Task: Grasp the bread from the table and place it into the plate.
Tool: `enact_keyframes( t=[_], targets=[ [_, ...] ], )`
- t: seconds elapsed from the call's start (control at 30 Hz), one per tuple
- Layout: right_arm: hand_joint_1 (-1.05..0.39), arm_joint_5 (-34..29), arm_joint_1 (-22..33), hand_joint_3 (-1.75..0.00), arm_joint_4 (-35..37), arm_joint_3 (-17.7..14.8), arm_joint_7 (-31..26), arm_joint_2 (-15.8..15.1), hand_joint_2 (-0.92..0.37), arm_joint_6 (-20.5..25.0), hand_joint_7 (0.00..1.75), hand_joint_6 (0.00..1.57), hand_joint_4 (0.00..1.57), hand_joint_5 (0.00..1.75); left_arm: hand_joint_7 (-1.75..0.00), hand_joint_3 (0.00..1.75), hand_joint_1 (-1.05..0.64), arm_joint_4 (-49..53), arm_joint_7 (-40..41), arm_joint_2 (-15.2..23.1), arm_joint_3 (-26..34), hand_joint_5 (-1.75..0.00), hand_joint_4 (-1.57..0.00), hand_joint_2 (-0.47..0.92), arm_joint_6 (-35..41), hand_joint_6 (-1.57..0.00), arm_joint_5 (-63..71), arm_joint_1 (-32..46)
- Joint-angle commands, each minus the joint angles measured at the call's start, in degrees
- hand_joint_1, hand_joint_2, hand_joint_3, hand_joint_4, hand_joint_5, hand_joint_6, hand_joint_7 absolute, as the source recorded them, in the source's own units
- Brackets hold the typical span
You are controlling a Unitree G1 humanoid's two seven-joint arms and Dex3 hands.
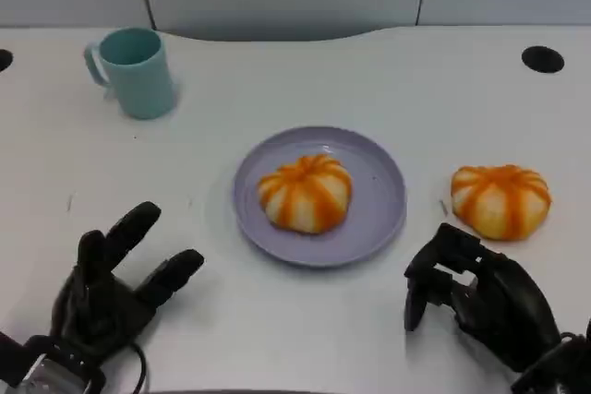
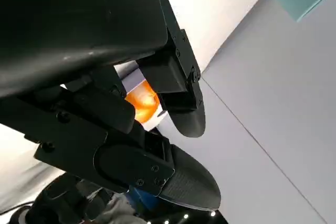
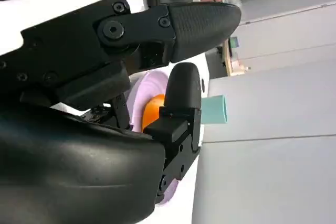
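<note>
Head view, going from the left edge of the white tabletop (image 1: 277,339) across: my left hand (image 1: 106,288) is raised at the near-left corner, black fingers spread apart and holding nothing. Toward the far-left corner stands a pale teal ceramic mug (image 1: 137,72), upright, handle turned toward the left edge, well apart from everything else. At the middle of the tabletop sits the round lavender plate (image 1: 379,214), and it already carries one round orange-and-white striped bun (image 1: 305,193), seated near its centre.

Right of the plate, on bare tabletop and apart from the rim, lies the bread I take to be the one to move — a second round orange-and-white striped bun (image 1: 501,200), close to the right edge. My right hand (image 1: 480,292) is at the near-right corner, fingers partly curled but apart and empty, its fingertips just short of that bun.

So the relation that matters: the bread lies straight ahead of the right hand, a touch toward the right edge, and the plate lies to the left of both. The right hand is plainly the nearer one — the left would have to cross over the plate. The bun is round, so I judge no long axis constrains the approach.
</note>
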Motion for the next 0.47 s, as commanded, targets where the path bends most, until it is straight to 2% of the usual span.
enact_keyframes(
  t=[0.03, 0.47],
  targets=[
    [-0.71, 0.54, -1.25, -0.30, 1.91, -1.37, 1.78, -1.89, -0.92, -0.38, 1.42, 0.46, 0.66, 1.75, -0.33, 0.01, -1.05, 0.82, -0.12, 0.09, -0.43, -0.20, -1.30, 0.81, -1.14, -1.06, 0.87, -0.31],
    [-0.68, -0.40, -2.01, -0.32, 2.83, -2.33, 1.53, -2.77, -0.92, 1.30, 1.37, 0.46, 0.63, 1.75, -0.30, 0.01, -1.05, 2.64, 1.18, 0.20, -0.89, -0.19, -1.33, 0.80, -2.12, -1.10, 2.31, -2.05]
  ],
)
